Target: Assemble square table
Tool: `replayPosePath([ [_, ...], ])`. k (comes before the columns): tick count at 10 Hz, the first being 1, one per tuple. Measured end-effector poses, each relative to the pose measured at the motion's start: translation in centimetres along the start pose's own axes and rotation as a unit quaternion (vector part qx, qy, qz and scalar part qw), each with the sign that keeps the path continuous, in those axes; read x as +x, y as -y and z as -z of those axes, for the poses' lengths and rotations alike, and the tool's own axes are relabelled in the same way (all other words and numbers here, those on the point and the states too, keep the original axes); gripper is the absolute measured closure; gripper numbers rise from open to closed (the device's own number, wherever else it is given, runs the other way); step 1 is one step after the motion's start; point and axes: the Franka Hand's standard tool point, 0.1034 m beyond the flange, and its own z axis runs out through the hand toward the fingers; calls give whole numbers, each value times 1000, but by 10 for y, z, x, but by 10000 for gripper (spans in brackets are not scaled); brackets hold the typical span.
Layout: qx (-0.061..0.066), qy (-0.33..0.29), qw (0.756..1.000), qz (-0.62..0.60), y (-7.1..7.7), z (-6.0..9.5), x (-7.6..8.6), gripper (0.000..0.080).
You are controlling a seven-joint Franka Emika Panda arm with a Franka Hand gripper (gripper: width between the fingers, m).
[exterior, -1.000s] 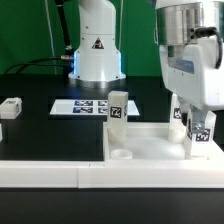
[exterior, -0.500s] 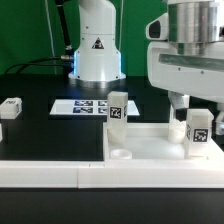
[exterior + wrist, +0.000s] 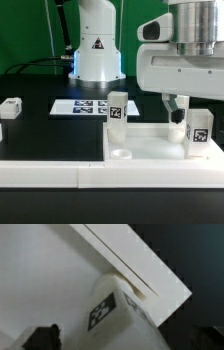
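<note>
The pincer [image 3: 190,107] hangs wide open, gripping nothing, over a tagged white leg [image 3: 200,135] that stands upright near a corner of the square slab [image 3: 150,142].

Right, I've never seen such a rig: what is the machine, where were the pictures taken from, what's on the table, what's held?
It is a robot arm with two jaws, building a small table. One picture is from a camera off the arm, the other from one on its wrist, looking past the jaws. On the black table lies a white tabletop. Three legs stand on it: one below the jaws, two at other corners. A fourth lies at the exterior view's left. The flat tagged sheet is the marker board. The jaws are open, holding nothing.
</note>
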Motion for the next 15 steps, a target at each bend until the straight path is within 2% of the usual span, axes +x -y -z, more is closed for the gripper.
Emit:
replayPosePath([
  [2,-7,5,989,147,1,-8,-2,150],
  [4,-6,3,992,128,1,-7,-1,150],
  [5,-6,3,992,127,0,-8,-1,244],
  [6,-6,3,996,85,1,-8,-1,392],
  [7,-6,3,999,47,1,-8,-2,392],
  [8,-6,3,1000,26,1,-8,-2,511],
  [10,-6,3,998,-63,0,-8,-1,511],
  [11,-9,3,989,-146,0,-7,-1,511],
  [13,-3,7,944,-330,-3,-8,-1,511],
  [15,21,2,877,-481,-1,-11,-4,509],
])
